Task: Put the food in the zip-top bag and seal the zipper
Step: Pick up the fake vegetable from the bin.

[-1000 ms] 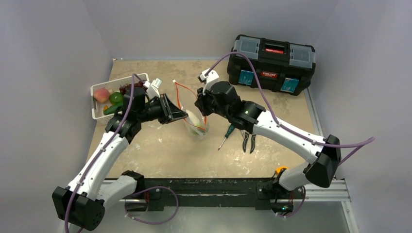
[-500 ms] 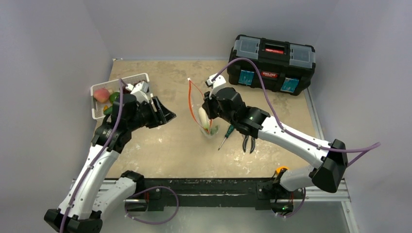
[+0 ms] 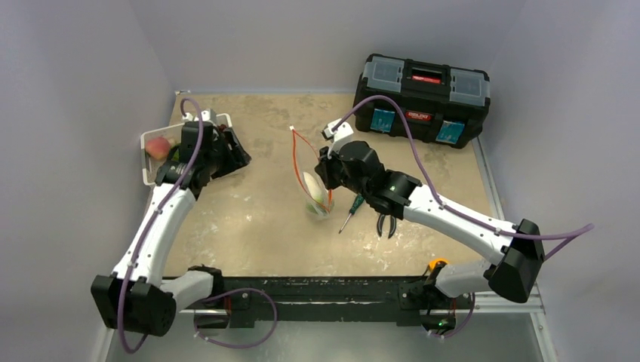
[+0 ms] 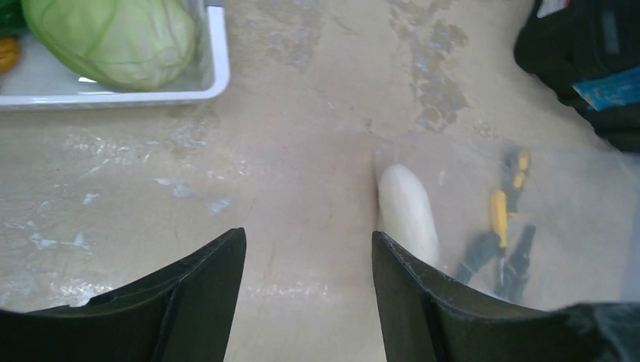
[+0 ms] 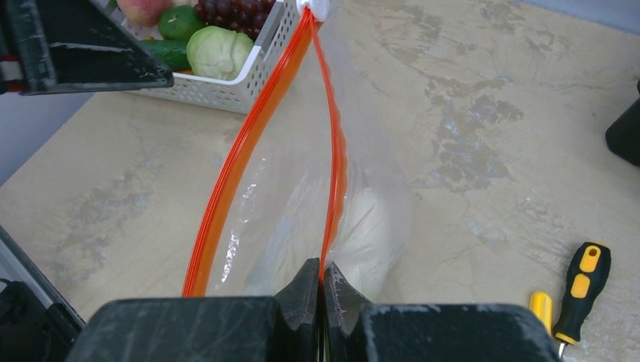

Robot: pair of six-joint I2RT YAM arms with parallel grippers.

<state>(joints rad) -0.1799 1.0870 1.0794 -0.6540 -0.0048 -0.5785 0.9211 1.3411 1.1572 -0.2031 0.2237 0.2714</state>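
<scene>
The clear zip-top bag (image 3: 315, 197) hangs at the table's middle, mouth upward, with a white oblong food piece (image 5: 370, 234) inside. My right gripper (image 5: 322, 273) is shut on one side of the orange-red zipper (image 5: 245, 143); the other side bows away, leaving the mouth open. My left gripper (image 4: 308, 234) is open and holds nothing. It hovers over bare table between the bag and the white basket (image 3: 145, 139). The basket holds the cabbage (image 5: 219, 51), cucumber (image 5: 162, 51), green fruit (image 5: 180, 21), grapes (image 5: 238, 11) and peach (image 3: 157, 145).
A black toolbox (image 3: 423, 98) stands at the back right. A screwdriver (image 3: 351, 211) and pliers (image 3: 386, 222) lie just right of the bag. The basket sits against the left wall.
My left gripper has opened, let go of the bag and swung back left toward the basket. The right gripper shifted slightly nearer and rightward with the bag, whose mouth narrowed.
</scene>
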